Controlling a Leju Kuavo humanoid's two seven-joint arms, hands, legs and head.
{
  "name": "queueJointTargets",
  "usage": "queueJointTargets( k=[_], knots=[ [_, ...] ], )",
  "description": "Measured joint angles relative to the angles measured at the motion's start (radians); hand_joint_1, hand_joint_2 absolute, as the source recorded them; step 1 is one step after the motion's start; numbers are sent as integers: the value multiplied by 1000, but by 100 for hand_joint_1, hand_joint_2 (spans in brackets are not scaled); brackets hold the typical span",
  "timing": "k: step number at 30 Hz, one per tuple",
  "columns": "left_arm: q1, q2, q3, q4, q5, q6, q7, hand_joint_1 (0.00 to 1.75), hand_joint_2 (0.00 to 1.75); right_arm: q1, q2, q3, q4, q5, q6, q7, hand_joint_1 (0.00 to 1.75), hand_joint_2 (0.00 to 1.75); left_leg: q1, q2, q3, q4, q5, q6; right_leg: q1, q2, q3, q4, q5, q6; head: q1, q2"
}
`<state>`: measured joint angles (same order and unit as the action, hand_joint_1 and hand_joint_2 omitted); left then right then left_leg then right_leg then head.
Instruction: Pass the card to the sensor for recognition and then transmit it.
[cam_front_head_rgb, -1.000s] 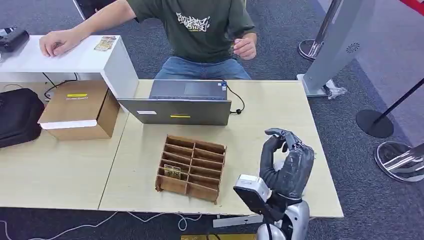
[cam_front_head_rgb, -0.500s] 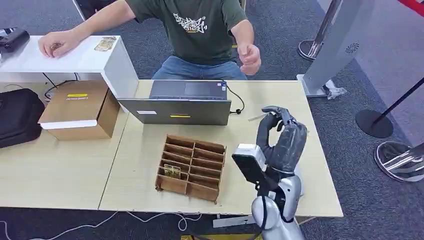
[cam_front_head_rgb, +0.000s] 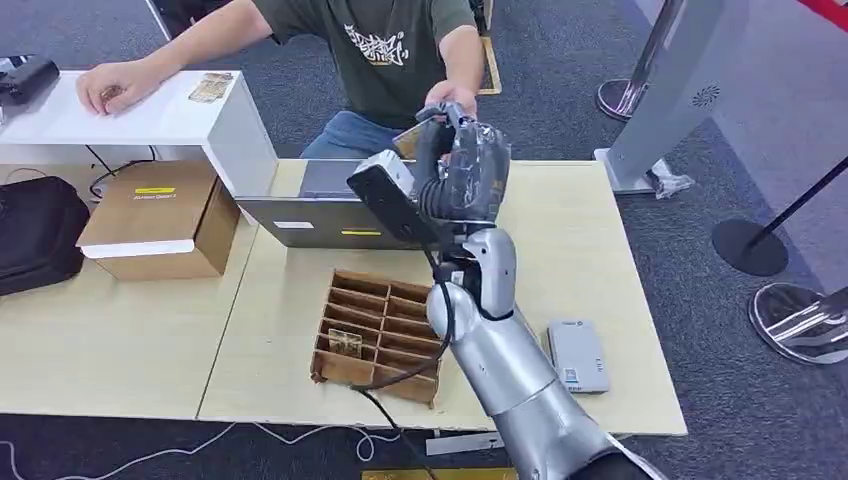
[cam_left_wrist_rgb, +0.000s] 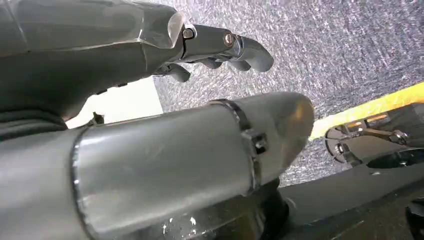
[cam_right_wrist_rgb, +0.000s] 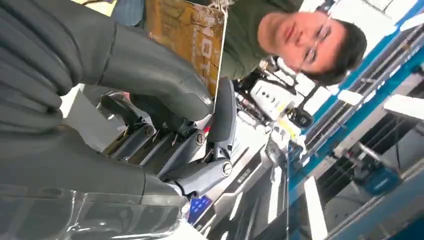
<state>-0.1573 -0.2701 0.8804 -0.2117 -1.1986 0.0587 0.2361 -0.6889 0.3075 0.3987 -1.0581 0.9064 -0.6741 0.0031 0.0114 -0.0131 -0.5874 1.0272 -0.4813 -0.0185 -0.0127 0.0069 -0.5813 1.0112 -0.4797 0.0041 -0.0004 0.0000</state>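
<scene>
My right hand (cam_front_head_rgb: 462, 170) is raised high over the laptop (cam_front_head_rgb: 370, 208) and reaches toward the person. It pinches a tan printed card (cam_front_head_rgb: 406, 141) between thumb and fingers, which the right wrist view shows close up as the card (cam_right_wrist_rgb: 187, 35) in my hand (cam_right_wrist_rgb: 125, 75). The person's hand (cam_front_head_rgb: 450, 96) is just behind my fingers; I cannot tell if it touches the card. The flat grey sensor (cam_front_head_rgb: 577, 355) lies on the table at the right, near the front edge. My left hand (cam_left_wrist_rgb: 125, 60) hangs over the carpet, fingers loosely apart, holding nothing.
A brown cardboard divider box (cam_front_head_rgb: 380, 335) with another card (cam_front_head_rgb: 345, 343) in one slot stands at the table's front middle. A cardboard carton (cam_front_head_rgb: 160, 220) and a black bag (cam_front_head_rgb: 35, 235) sit at the left. The person's other hand (cam_front_head_rgb: 110, 88) rests on a white shelf (cam_front_head_rgb: 170, 115).
My right hand rose from above the sensor at the table's right and swung forward and left toward the person, carrying the card. The person's hand came forward to meet it. The sensor is now uncovered.
</scene>
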Motion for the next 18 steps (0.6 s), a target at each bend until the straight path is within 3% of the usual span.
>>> queueJointTargets(
  k=[9,18],
  knots=[
    [-3,-1,-32,0,-26,-24,16,0,0,-103,0,39,169,21,-14,17,175,175,0,0,0,0,0,0,0,0,0,0,0,0,0,0],
    [-6,-1,-62,0,-43,-42,19,0,0,-109,0,-4,220,84,-16,1,175,175,0,0,0,0,0,0,0,0,0,0,0,0,0,0]
  ],
)
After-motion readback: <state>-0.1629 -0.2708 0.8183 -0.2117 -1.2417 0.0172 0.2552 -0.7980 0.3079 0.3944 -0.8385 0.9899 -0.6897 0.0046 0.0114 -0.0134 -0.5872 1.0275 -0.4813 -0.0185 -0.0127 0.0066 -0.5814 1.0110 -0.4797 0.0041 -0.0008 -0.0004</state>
